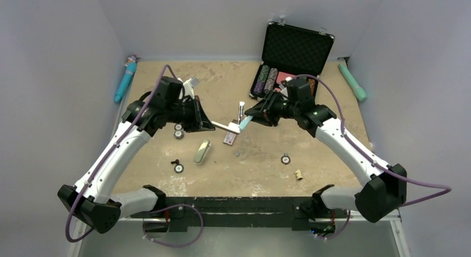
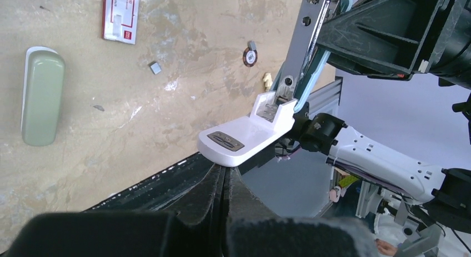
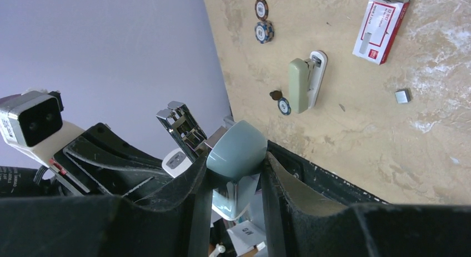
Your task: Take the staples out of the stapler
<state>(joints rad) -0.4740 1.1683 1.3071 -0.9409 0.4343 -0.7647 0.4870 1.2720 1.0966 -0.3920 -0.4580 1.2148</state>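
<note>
- Left claw [image 2: 224, 172]: pressed together on the near end of the stapler [image 2: 240, 139], pinching its white base.
- Right claw [image 3: 236, 160]: part-spread, 2 fingers [image 3: 277, 190] flanking the stapler's pale-blue cover and gripping it on both sides.
- Stapler: held in the air between the 2 claws, over mid-table [image 1: 261, 151], touching nothing else.
- Hinged wide open: white base toward the left claw, blue cover toward the right, metal magazine [image 2: 302, 51] angled away from the base between them.
- Inside of the magazine: cannot tell whether anything sits in it.
- Staples [image 2: 155, 67]: small grey block lying alone on the table, near the box, well apart from the stapler.
- Box [image 2: 120, 15]: flat, red-and-white label up, on the table below the stapler.
- Second stapler, pale green with a white base: lying flat, on the left-arm side of the box, touching nothing.
- 2 chips [image 3: 261, 21]: touching each other, near the left claw's side of the table.
- More single chips scattered on the near half.
- Case [image 1: 297, 49]: open at the far edge, lid upright, rows of chips inside.
- 2 teal tubes [image 1: 125, 79]: 1 at each far corner, by the walls.
</note>
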